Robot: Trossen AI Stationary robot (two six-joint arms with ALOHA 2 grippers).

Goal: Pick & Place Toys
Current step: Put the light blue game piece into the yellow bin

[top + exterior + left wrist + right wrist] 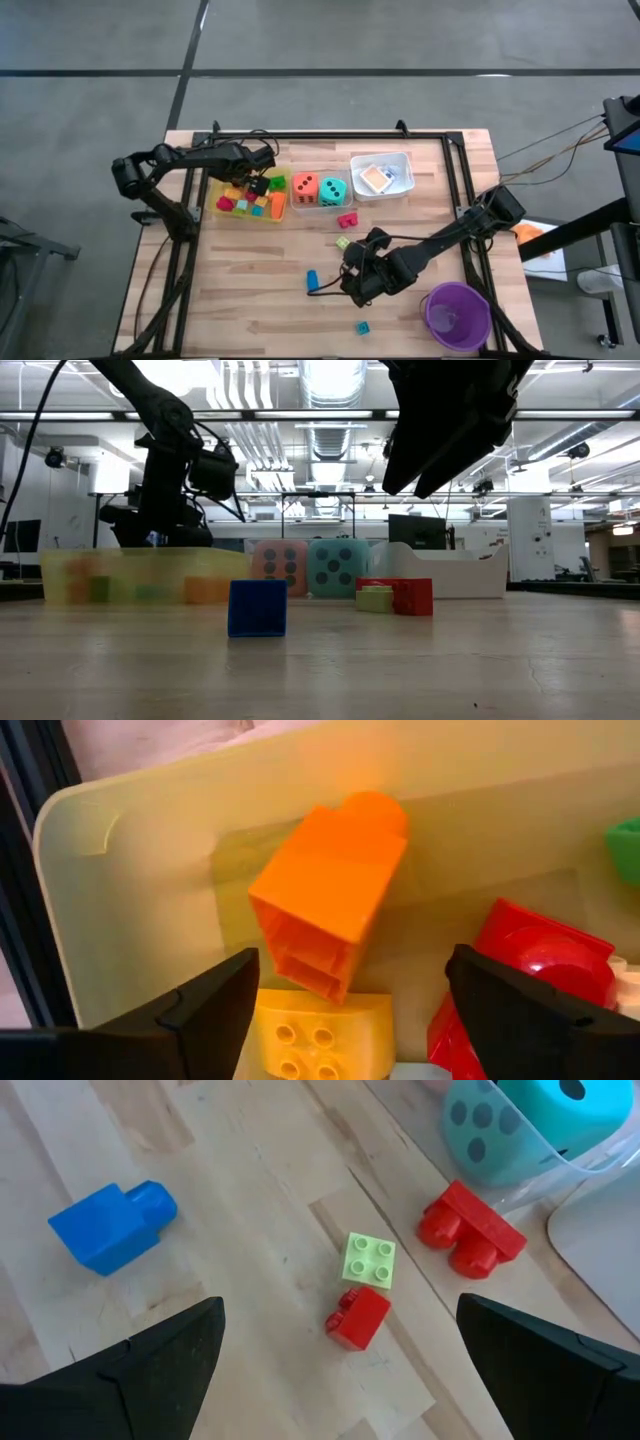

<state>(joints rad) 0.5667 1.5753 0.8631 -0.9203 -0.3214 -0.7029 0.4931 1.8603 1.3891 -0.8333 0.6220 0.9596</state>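
The left gripper (345,1010) is hovering, jaws spread, over an orange block (328,900) in the yellow tray (150,870); the right gripper (340,1370) is hanging spread-jawed above the tabletop (250,1200).

Three trays in a row along the table (240,310) back: left tray (222,190) holds a heap of blocks (250,203); middle tray (318,206) holds two dice (320,188) side by side; right tray (400,160) holds cards (378,178). Loose blocks (346,220) lie before the middle tray, one block (312,279) nearer the front. Cup (457,314) at front right.
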